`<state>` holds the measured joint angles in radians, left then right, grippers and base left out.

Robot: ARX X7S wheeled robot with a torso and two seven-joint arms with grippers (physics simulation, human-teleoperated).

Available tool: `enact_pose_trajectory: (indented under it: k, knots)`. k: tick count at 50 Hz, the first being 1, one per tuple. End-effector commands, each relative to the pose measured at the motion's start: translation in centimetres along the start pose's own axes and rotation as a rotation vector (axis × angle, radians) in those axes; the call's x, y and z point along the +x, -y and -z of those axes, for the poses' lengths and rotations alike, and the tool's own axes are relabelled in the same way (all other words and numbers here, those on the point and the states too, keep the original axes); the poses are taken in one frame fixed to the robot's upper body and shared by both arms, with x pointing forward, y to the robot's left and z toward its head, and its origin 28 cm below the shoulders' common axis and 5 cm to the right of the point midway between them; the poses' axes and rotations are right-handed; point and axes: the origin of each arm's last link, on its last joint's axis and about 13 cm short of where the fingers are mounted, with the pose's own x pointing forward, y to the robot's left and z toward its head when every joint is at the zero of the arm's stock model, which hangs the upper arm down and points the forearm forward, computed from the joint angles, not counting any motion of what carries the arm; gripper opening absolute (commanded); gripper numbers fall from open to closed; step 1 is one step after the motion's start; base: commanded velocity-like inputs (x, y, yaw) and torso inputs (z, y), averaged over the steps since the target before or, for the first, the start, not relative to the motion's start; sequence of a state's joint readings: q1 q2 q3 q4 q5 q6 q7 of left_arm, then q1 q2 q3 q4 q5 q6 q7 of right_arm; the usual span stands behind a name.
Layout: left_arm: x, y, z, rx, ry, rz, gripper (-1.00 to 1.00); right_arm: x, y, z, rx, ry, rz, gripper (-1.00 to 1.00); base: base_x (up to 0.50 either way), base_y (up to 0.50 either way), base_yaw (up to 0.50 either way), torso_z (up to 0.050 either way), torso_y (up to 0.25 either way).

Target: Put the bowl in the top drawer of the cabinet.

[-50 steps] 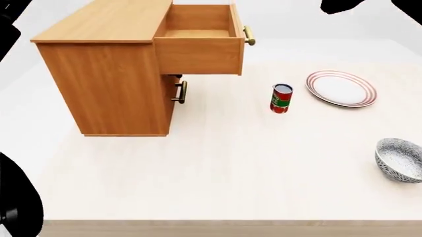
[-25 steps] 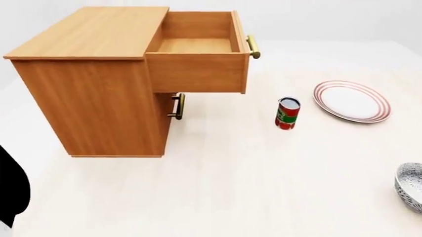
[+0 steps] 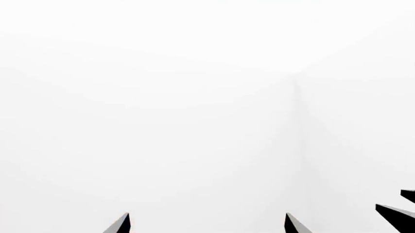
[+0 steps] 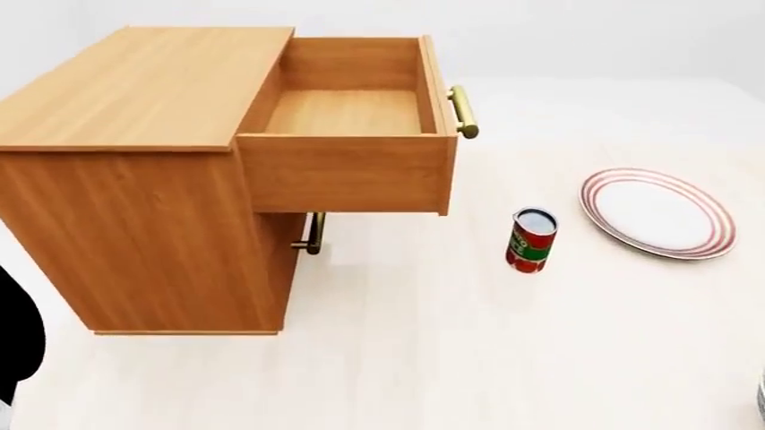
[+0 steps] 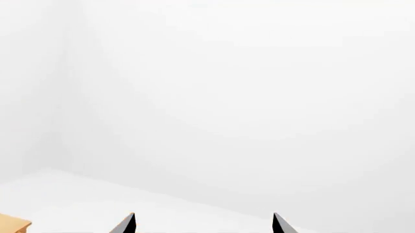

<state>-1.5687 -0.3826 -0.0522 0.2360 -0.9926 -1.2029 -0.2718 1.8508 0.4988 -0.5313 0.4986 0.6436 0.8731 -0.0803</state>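
Observation:
The cabinet stands at the left of the table in the head view. Its top drawer is pulled out, its inside bare, with the brass handle on the right. The bowl is almost out of view: only a thin grey sliver shows at the lower right edge. My left gripper is open, its tips wide apart against white wall. My right gripper is open too, with nothing between its fingers. Neither gripper shows in the head view.
A red can stands right of the drawer, and a red-ringed white plate lies beyond it. The lower drawer's handle shows under the open drawer. A black part of my left arm sits at the lower left. A cabinet corner shows in the right wrist view.
The head view has moved closer: cabinet, can and plate look larger and lower. The bowl is now almost out of view at the right edge.

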Motion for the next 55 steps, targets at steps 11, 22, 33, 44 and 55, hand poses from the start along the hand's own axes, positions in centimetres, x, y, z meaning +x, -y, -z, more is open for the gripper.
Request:
enact_pose_trajectory:
  k: [11,22,33,44,55]
  knots:
    - [0.1,-0.1,0.2,-0.003,0.011,-0.003,1.0,-1.2,0.5,-0.2,-0.001,-0.025,0.005,1.0,0.28,-0.01,0.0,0.0,0.001]
    - [0.5,-0.2,0.8,-0.014,0.008,0.008,1.0,-3.4,1.8,-0.9,-0.024,-0.172,0.044,1.0,0.02,0.0,0.0,0.0,0.0]
    - [0.1,0.1,-0.2,-0.022,0.012,0.018,1.0,-7.2,4.5,-2.2,-0.072,-0.468,0.061,1.0,0.0,0.0,0.0,0.0,0.0]
    - [-0.1,0.4,-1.4,-0.009,0.036,0.029,1.0,-11.6,5.3,-1.8,-0.068,-0.775,0.015,1.0,0.0,0.0,0.0,0.0,0.0]
    - [-0.6,0.4,-1.8,-0.012,0.059,0.032,1.0,-15.2,5.3,2.5,0.006,-0.961,0.019,1.0,0.0,0.0,0.0,0.0,0.0]
